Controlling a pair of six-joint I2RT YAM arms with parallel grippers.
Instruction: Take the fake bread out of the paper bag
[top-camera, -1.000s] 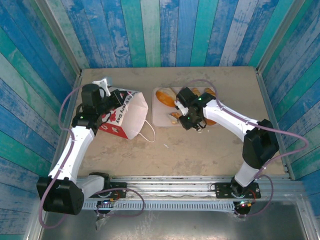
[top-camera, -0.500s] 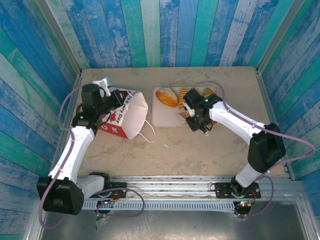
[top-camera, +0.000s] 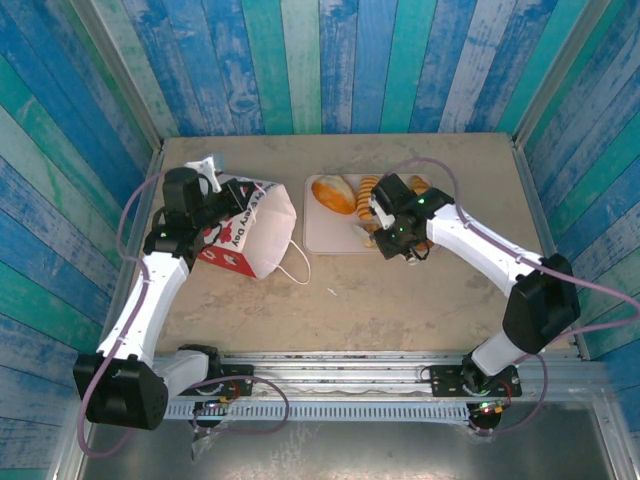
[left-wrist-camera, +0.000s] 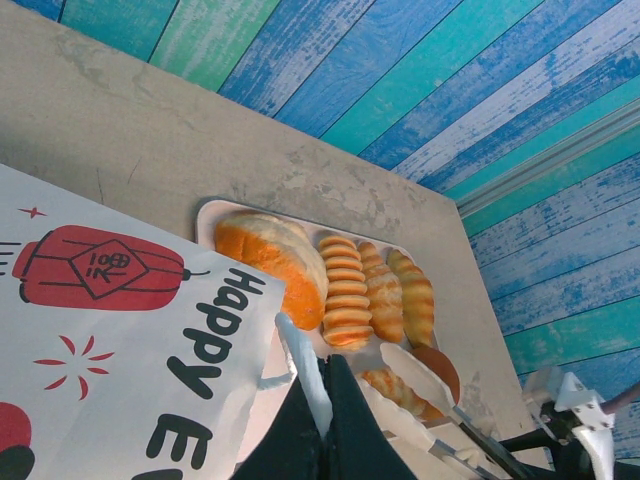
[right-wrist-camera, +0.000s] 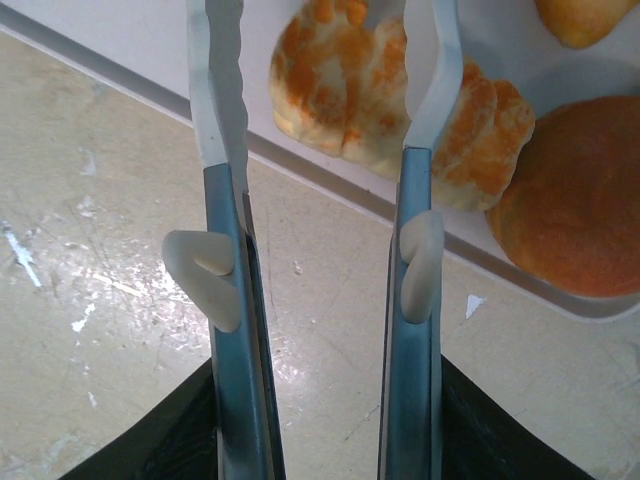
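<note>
Top view: the right gripper (top-camera: 392, 238) has shifted right over the tray (top-camera: 318, 240) holding fake bread (top-camera: 335, 195). The paper bag (top-camera: 255, 235) is held tilted above the tabletop (top-camera: 400, 300).

Left wrist: the left gripper (left-wrist-camera: 315, 395) has its fingers pinched on the bag's rim.

Right wrist: the fingers hold tongs, spread above a croissant (right-wrist-camera: 340, 100).

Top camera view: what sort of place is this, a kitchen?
Probably a robot test booth, not a kitchen: two robot arms bolted at the edge of a table, painted plank walls closing it in, and toy bread on a tray beside a paper bag.
</note>
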